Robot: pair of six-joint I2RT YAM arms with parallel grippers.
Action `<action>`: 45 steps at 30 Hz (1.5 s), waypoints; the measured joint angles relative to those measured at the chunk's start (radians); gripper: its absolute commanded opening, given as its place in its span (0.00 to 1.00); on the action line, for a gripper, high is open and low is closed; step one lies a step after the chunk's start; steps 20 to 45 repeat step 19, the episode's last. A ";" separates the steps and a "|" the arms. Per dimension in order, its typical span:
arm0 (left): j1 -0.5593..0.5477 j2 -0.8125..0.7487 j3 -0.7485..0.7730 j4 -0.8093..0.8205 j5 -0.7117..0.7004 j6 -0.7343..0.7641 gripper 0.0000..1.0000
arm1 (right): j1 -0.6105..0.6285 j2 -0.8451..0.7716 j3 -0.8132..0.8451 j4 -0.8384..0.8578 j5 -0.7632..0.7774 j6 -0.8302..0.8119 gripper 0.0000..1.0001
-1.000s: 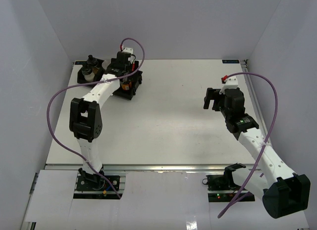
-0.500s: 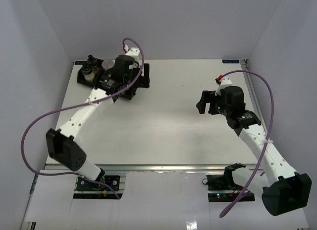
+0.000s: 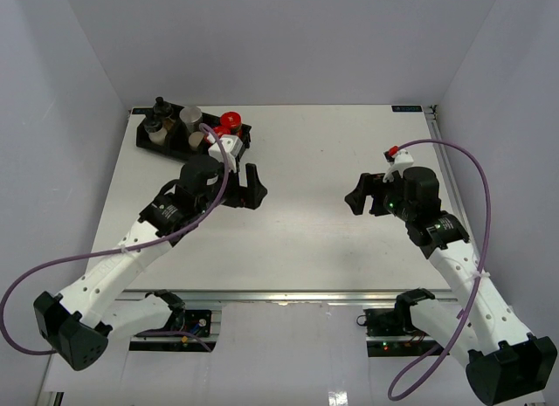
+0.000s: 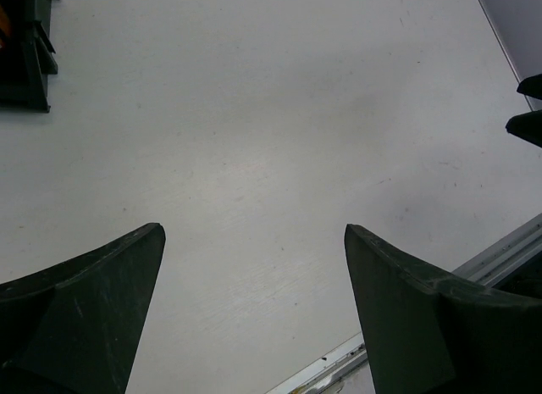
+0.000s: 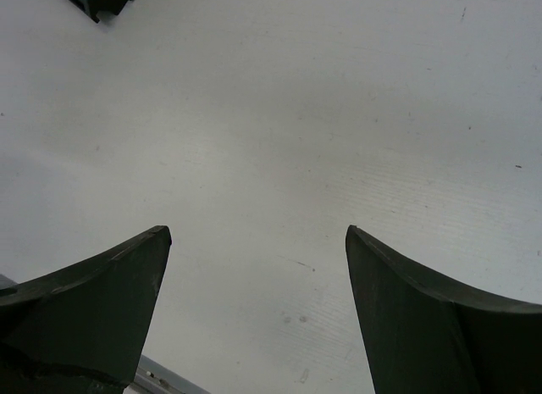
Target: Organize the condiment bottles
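The six condiment bottles stand in the black tray point(image 3: 144, 137) at the table's far left. Among them are a clear shaker with a black top point(image 3: 158, 120), a clear jar with a silver lid point(image 3: 190, 120), a dark jar with a red lid point(image 3: 230, 122), and a second red-lidded jar point(image 3: 215, 135) partly hidden behind my left wrist. My left gripper point(image 3: 253, 184) is open and empty, in front of and right of the tray. In the left wrist view it point(image 4: 254, 233) hangs over bare table. My right gripper point(image 3: 356, 193) is open and empty at the right centre. It also shows open in the right wrist view point(image 5: 254, 233).
The tray's corner point(image 4: 24, 55) shows at the upper left of the left wrist view. The right gripper's fingertips point(image 4: 528, 106) show at that view's right edge. The table's front rail point(image 4: 500, 258) runs at the lower right. White walls enclose the table.
My left arm has pulled back from the tray toward the table's middle, its gripper now empty; the red-lidded jars now show in the tray. My right gripper has drifted slightly left and nearer.
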 measured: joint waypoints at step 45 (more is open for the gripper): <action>0.000 -0.124 -0.119 0.025 -0.030 -0.006 0.98 | 0.001 -0.005 0.000 0.000 -0.034 -0.004 0.90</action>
